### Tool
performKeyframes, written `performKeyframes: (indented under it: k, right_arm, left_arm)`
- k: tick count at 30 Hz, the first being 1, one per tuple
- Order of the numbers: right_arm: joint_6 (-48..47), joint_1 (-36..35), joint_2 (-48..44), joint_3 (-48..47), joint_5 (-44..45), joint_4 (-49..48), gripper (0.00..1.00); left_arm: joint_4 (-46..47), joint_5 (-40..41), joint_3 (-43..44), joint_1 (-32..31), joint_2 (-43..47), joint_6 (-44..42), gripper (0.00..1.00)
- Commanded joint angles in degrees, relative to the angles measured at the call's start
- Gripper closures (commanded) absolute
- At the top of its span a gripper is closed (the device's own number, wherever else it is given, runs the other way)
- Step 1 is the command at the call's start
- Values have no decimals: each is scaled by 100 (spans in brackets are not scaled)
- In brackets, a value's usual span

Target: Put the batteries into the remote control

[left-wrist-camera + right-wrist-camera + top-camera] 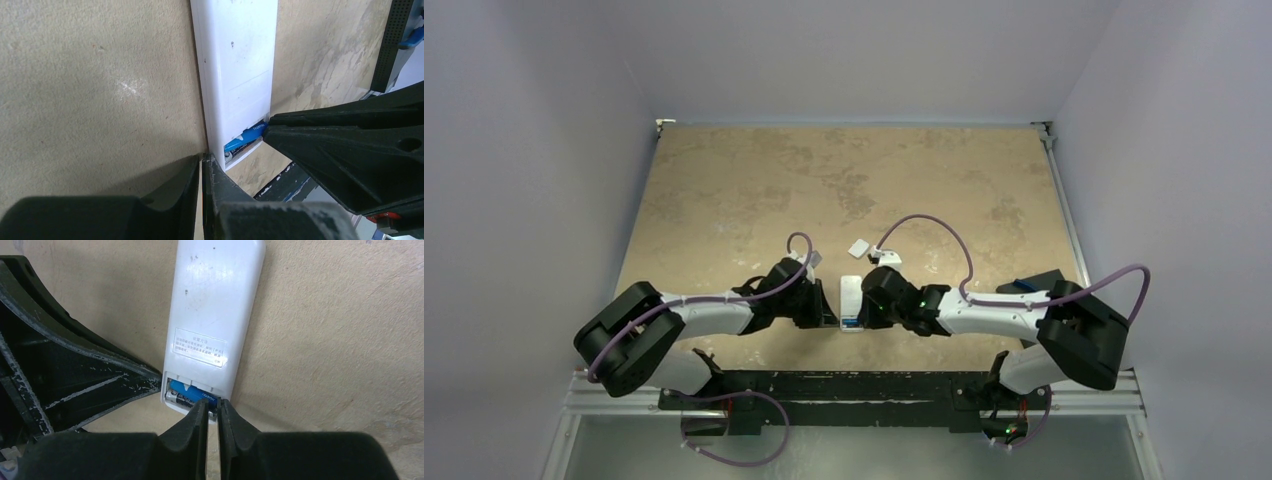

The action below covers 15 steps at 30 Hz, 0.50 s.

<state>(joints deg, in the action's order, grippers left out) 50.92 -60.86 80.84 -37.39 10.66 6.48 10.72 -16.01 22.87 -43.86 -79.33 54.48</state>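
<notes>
The white remote control (851, 295) lies back up on the table between my two grippers, its battery bay open at the near end. It also shows in the left wrist view (240, 75) and the right wrist view (215, 305). The blue battery (187, 390) and the dark battery (181, 400) lie side by side in the bay; the blue one also shows in the left wrist view (245, 137). My right gripper (213, 407) is shut, its tips against the batteries at the bay's right end. My left gripper (201, 162) is shut, its tips touching the remote's left near corner.
A small white cover piece (860, 247) lies on the table just beyond the remote. A dark object with a blue part (1034, 283) sits by the table's right edge. The black mounting rail (854, 385) runs along the near edge.
</notes>
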Motion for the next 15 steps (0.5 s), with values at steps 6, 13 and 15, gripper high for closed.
performKeyframes:
  k: [6,13,15]
  right_arm:
    - [-124,4,350,-354,159,25,85]
    - [-243,-101,506,-460,155,188,90]
    - [-249,-170,529,-507,176,266,91]
  left_arm:
    - [374,1,304,-188,-167,24,95]
    - [422,-7,351,-209,-198,38,96]
    - [422,-16,359,-206,-197,38,96]
